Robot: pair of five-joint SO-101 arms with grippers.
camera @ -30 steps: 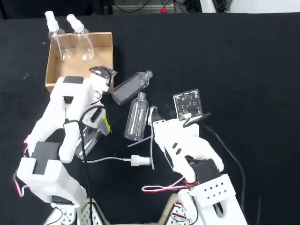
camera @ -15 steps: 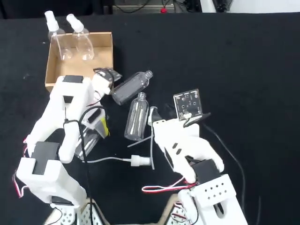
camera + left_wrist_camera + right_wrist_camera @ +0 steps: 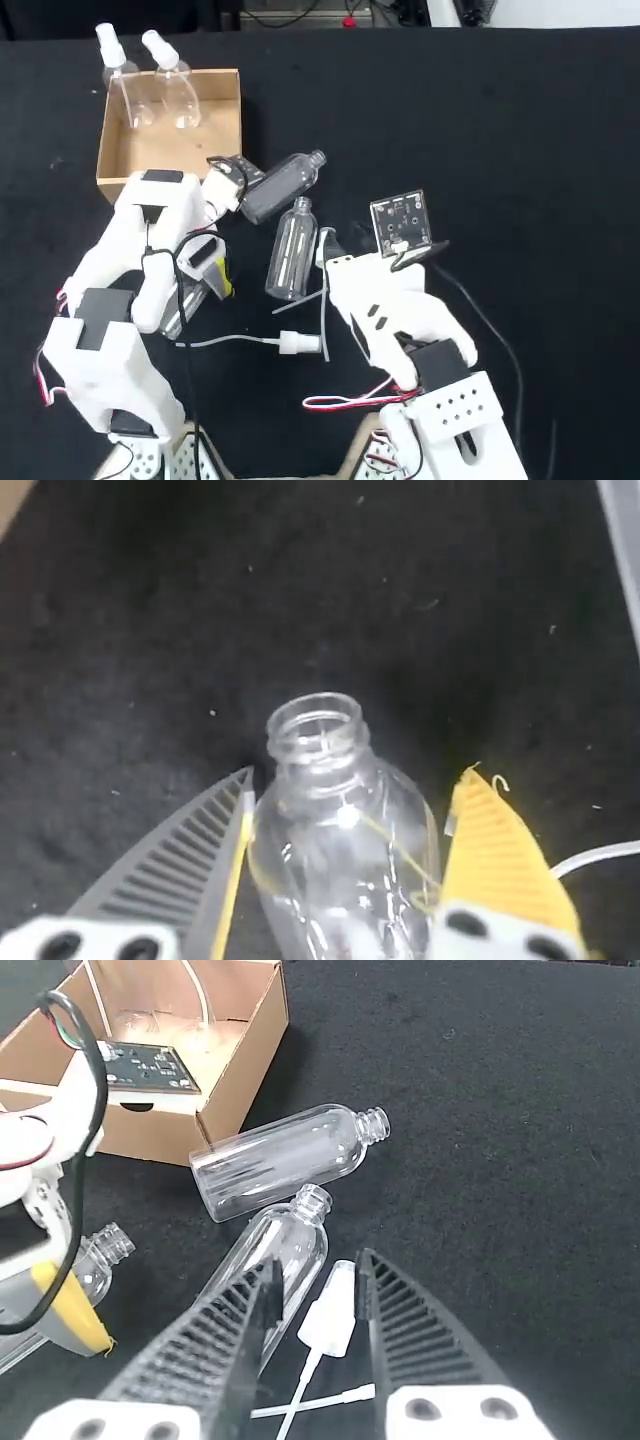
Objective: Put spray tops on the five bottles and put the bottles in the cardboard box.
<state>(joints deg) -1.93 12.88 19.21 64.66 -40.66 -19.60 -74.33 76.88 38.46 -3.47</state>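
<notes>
In the left wrist view an open-necked clear bottle [image 3: 335, 830] lies between the fingers of my left gripper [image 3: 360, 775], which is open around it. That bottle [image 3: 180, 305] rests low on the black table, under the left arm. My right gripper [image 3: 318, 1260] is shut on a white spray top [image 3: 330, 1315], whose tube hangs down; it stays beside a second capless bottle [image 3: 293, 247]. A third capless bottle [image 3: 283, 185] lies near the cardboard box [image 3: 225, 125]. Two bottles with spray tops [image 3: 165, 65] lean in the box's far end.
Another spray top [image 3: 299, 344] with a long tube lies on the table between the two arm bases. Red and black cables run by the right arm's base [image 3: 350, 400]. The table's right half is bare black cloth.
The left arm's wrist has swung slightly right and down, towards the bottle lying near the box. The right arm and its spray top have not moved.
</notes>
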